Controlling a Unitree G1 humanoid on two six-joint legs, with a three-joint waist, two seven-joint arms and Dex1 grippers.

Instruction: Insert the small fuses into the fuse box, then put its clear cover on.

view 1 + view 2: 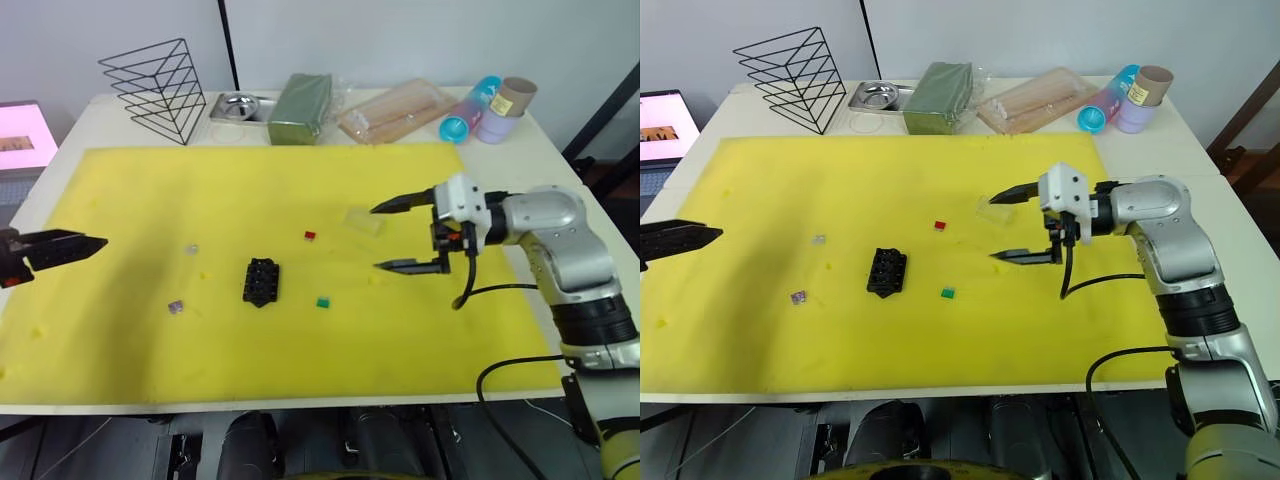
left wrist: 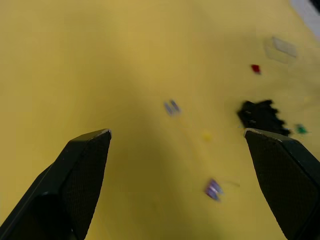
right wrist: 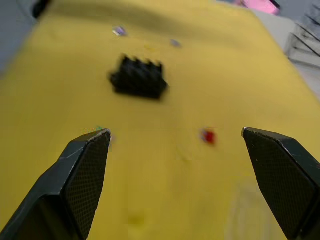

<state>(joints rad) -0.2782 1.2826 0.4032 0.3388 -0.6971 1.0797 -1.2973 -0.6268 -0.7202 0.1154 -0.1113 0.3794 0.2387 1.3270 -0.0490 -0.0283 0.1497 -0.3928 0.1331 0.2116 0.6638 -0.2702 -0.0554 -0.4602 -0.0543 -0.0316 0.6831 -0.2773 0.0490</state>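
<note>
Both end effectors, left (image 1: 95, 243) and right (image 1: 385, 236), are spread and hold nothing (no fuse sits in the fuse box (image 1: 261, 281) yet).

Table (image 1: 60, 140): white top, mostly covered by a yellow mat (image 1: 240, 190).
Far edge: wire rack (image 1: 155, 88), metal tray (image 1: 236, 106), green block (image 1: 300, 108), clear bag of sticks (image 1: 395, 110), tubes (image 1: 490, 108).
Beside its left edge: laptop screen (image 1: 22, 137).
</note>
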